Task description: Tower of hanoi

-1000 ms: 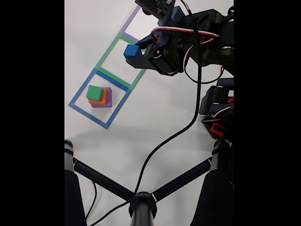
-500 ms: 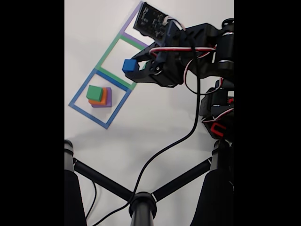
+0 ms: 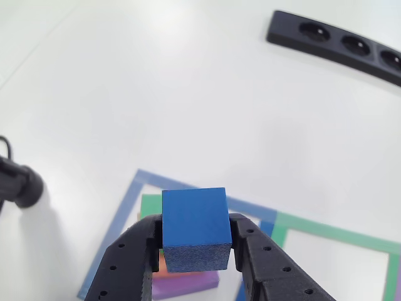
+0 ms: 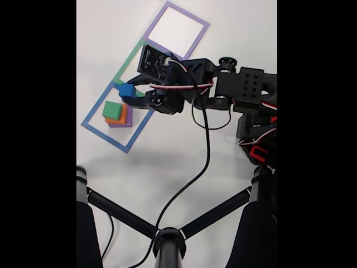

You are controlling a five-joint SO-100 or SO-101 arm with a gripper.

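The gripper (image 3: 195,248) is clamping the blue cube (image 3: 195,228), hovering beside the green-topped stack (image 4: 116,114) in the blue square (image 4: 97,132); releasing off-centre is risking the cube toppling off.

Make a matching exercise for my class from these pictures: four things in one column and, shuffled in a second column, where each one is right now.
Things
1. blue cube
2. green block
3. purple block
4. purple square

Places
A. bottom of the stack in the blue square
B. held between the gripper's fingers, above the table
C. far end of the row of squares, nothing in it
D. top of the stack

Pairs: 1-B, 2-D, 3-A, 4-C
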